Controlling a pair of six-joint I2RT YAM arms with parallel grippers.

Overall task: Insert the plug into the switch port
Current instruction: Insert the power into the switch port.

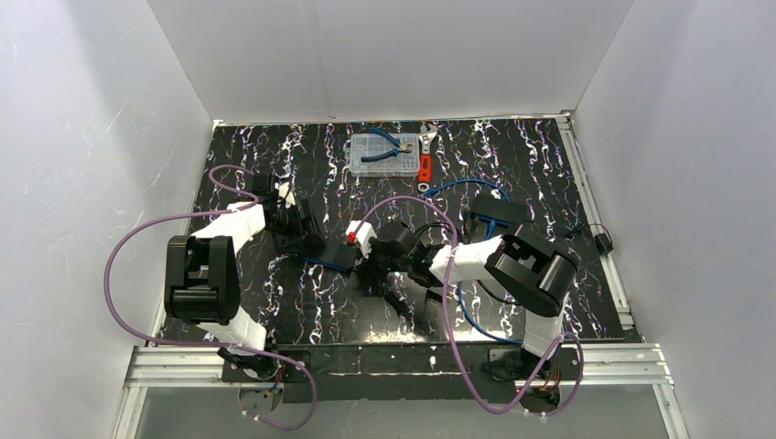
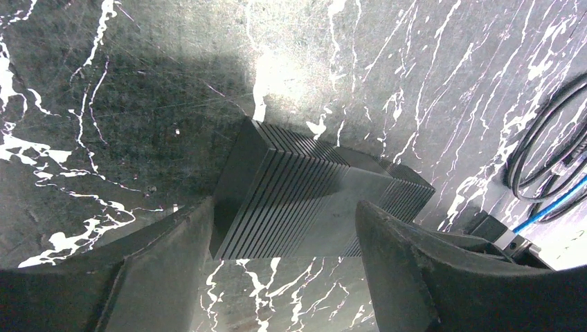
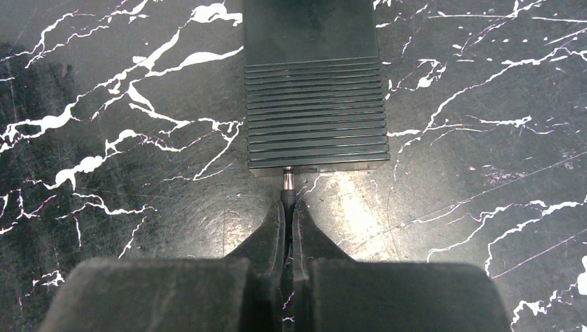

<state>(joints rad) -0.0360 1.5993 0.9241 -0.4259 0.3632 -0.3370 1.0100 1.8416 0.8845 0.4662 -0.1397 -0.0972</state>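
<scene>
The switch (image 3: 315,117) is a flat, ribbed, matte-black box lying on the marbled black table. My right gripper (image 3: 289,204) is shut on the plug (image 3: 289,185), a thin black barrel with a metal tip. That tip meets the switch port (image 3: 289,168) in the near edge of the box; how deep it sits is hidden. At the opposite end, my left gripper (image 2: 284,204) stands open with one finger (image 2: 166,263) at each side of the switch (image 2: 304,194). Whether the fingers touch it does not show. From above, the switch (image 1: 322,247) lies between both grippers.
A clear parts box (image 1: 380,154) with blue-handled pliers and a red-handled wrench (image 1: 424,166) lies at the back. Blue cable (image 1: 476,187) and black cable loop right of centre, near a small black adapter (image 1: 601,242). Purple arm hoses arc over both sides. White walls enclose the table.
</scene>
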